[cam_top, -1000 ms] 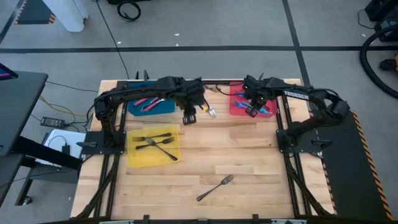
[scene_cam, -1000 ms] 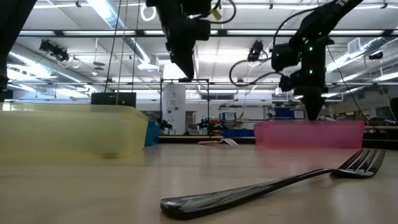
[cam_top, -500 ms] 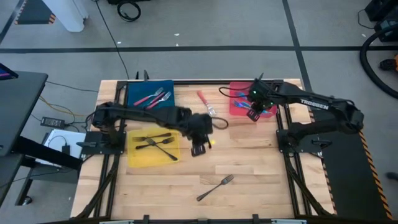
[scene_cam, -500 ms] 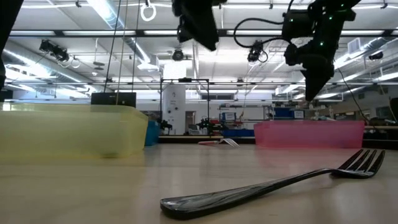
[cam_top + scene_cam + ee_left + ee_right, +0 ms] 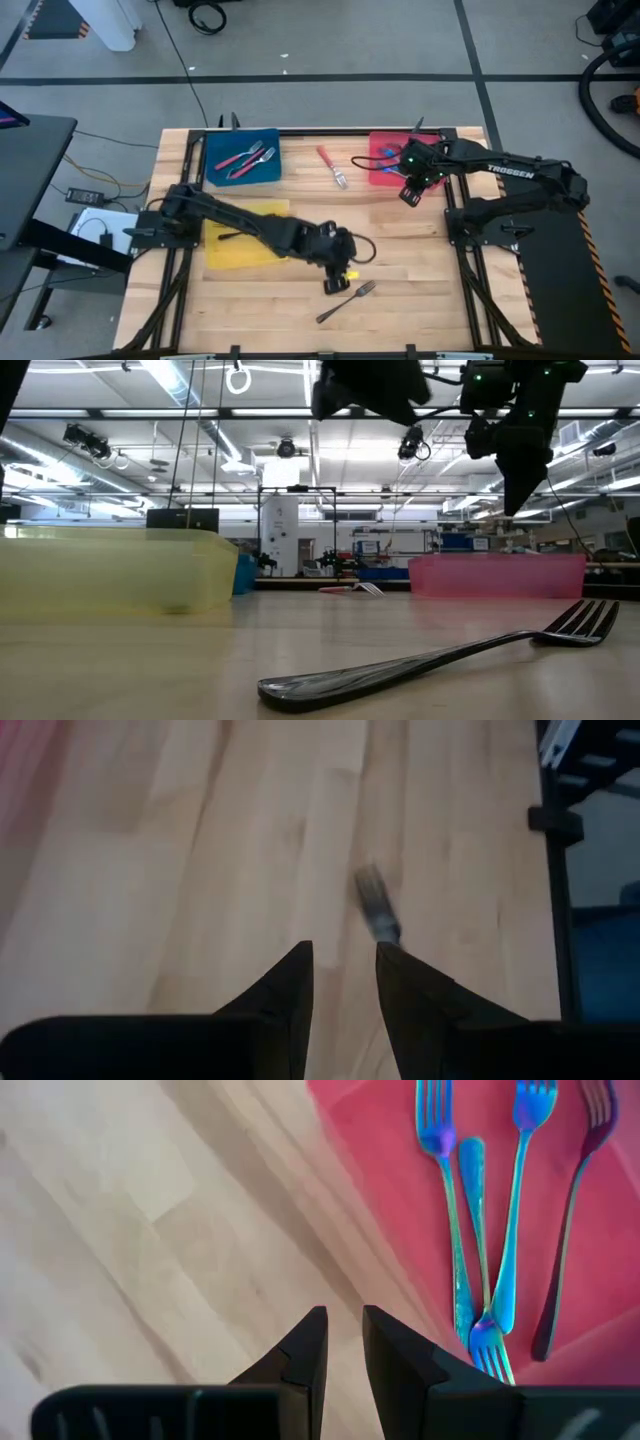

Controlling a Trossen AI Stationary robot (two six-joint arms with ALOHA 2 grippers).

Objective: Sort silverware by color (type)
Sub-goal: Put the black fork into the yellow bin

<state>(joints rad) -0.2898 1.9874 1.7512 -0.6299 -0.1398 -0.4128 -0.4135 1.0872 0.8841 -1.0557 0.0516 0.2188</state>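
A dark grey fork lies flat on the wood near the table's near edge, large in the low view. My left gripper hangs well above the table, short of its head end, fingers slightly open; the fork shows ahead of them. A red-handled fork lies on the table between the blue tray and the red tray. My right gripper hovers, narrowly open, over the wood at the red tray's near edge, beside several blue forks lying in that tray.
The blue tray holds red-handled forks. The yellow tray, partly under my left arm, sits at the left. In the low view the yellow tray wall and red tray wall stand behind the fork. Bare wood lies right of the dark fork.
My left gripper has swung from beside the blue tray, far side, across the table toward the near edge, and now hangs short of the dark fork. My right gripper has risen from the red tray and drawn slightly toward the near edge. No fork has moved.
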